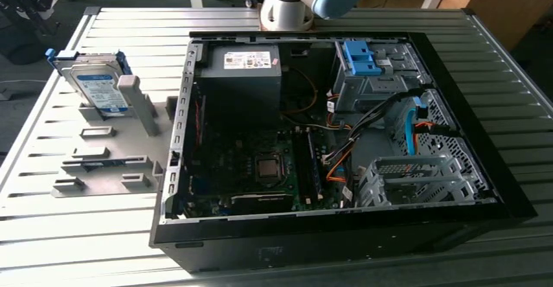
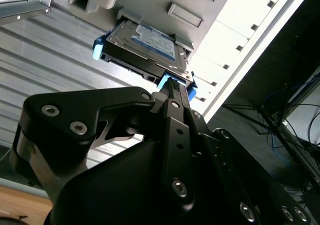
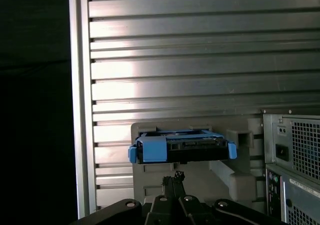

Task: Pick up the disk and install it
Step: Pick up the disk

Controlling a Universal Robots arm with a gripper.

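The disk [image 1: 97, 83] is a silver drive with a white-and-blue label in a blue carrier frame. It stands tilted on edge in a grey holder [image 1: 112, 170] on the slatted table, at the exterior view's left. Both wrist views show the disk [image 2: 145, 47] [image 3: 182, 146] ahead of my gripper, edge-on only in the first. My black gripper [image 2: 173, 87] [image 3: 173, 177] points toward it with its fingers pressed together, holding nothing. A gap of table and holder lies between the fingertips and the disk.
An open computer case [image 1: 509, 196] lies on its side right of the holder, with a grey power supply [image 1: 246, 60], a bare blue bracket [image 1: 359, 57] and a metal drive cage [image 1: 415, 180]. The arm's base [image 1: 289, 5] stands behind the case. The case's rear [image 3: 295, 155] is beside the holder.
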